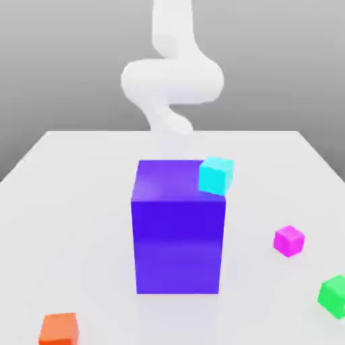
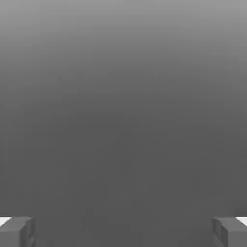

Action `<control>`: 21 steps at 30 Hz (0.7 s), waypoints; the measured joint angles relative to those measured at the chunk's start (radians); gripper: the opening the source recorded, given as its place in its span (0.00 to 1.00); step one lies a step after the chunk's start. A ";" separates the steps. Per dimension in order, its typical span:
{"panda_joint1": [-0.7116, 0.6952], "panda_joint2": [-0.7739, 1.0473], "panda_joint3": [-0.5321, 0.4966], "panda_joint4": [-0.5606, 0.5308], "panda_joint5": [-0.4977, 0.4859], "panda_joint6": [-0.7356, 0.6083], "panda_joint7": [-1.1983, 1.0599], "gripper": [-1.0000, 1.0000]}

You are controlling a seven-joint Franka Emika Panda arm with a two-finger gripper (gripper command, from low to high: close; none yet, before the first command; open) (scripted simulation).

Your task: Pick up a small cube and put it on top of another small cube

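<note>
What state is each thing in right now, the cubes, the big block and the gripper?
magenta cube: resting on the table, untouched
cyan cube: on top of the big blue-purple block, at its right edge
green cube: on the table
orange cube: on the table
gripper: open, holding nothing

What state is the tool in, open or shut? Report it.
Open. In the hand view the tool has its two fingertips far apart at opposite edges, nothing between them.

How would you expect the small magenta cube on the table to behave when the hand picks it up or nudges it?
The magenta cube has flat faces and square edges, so it should probably slide rather than roll when nudged. It looks rigid, so parallel fingers ought to grip opposite faces squarely. It is far smaller than the purple block, so it is likely light and easily shifted by a stray touch.
</note>
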 joint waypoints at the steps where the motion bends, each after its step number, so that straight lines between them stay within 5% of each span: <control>1: 0.033 0.031 -0.002 -0.020 0.004 0.021 -0.049 0.50; 21: 0.565 0.599 0.058 -0.388 0.054 0.409 -0.952 0.50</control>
